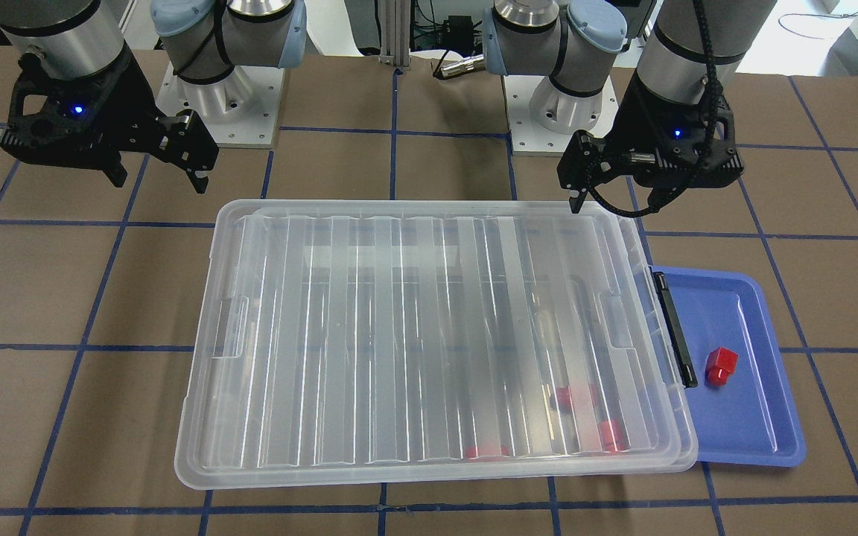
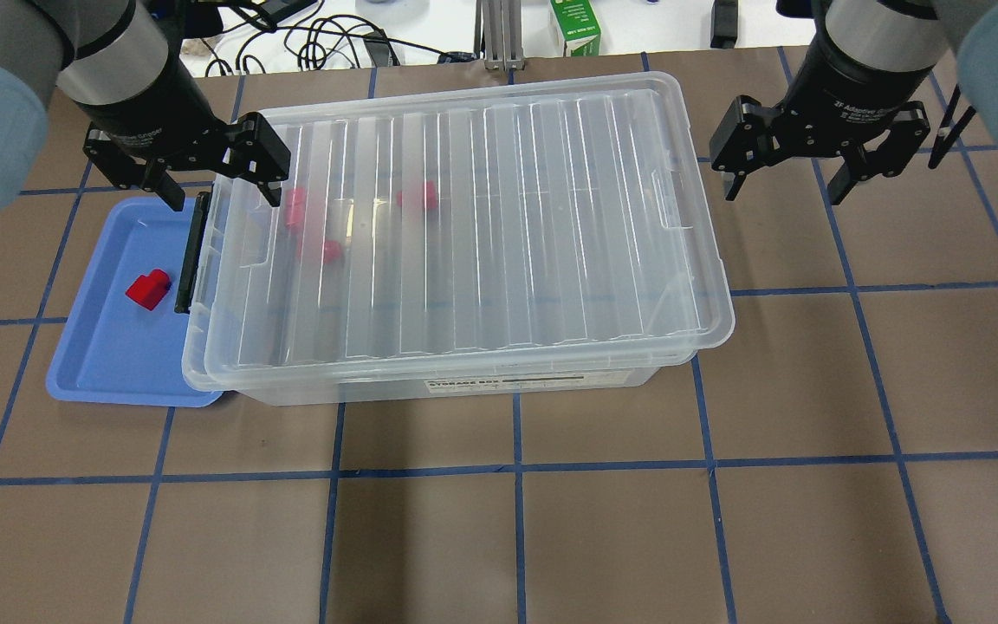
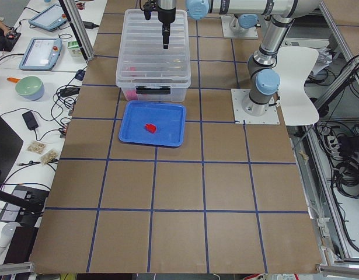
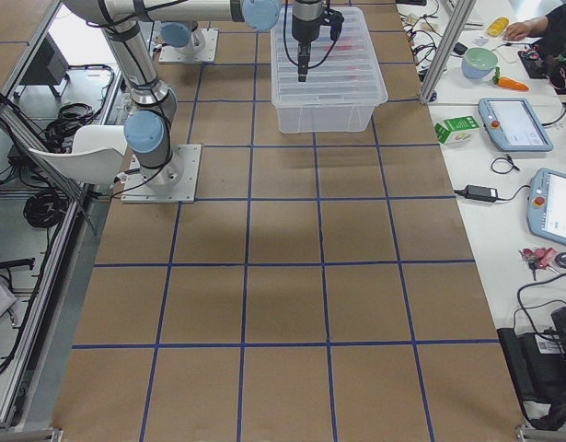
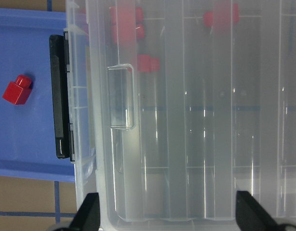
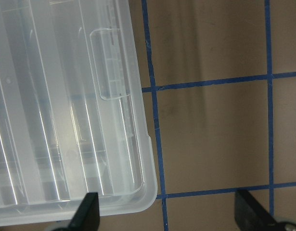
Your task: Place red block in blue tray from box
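Note:
The clear box stands mid-table with its ribbed lid shut and its black latch over the blue tray. One red block lies in the tray, also seen in the front view and left wrist view. Several more red blocks show blurred through the lid. My left gripper hovers open and empty above the box's latch end. My right gripper hovers open and empty beside the box's other end, over bare table.
The table is brown with a blue tape grid. The arm bases stand behind the box. A green carton and cables lie past the far edge. Tablets and a bowl sit on side benches.

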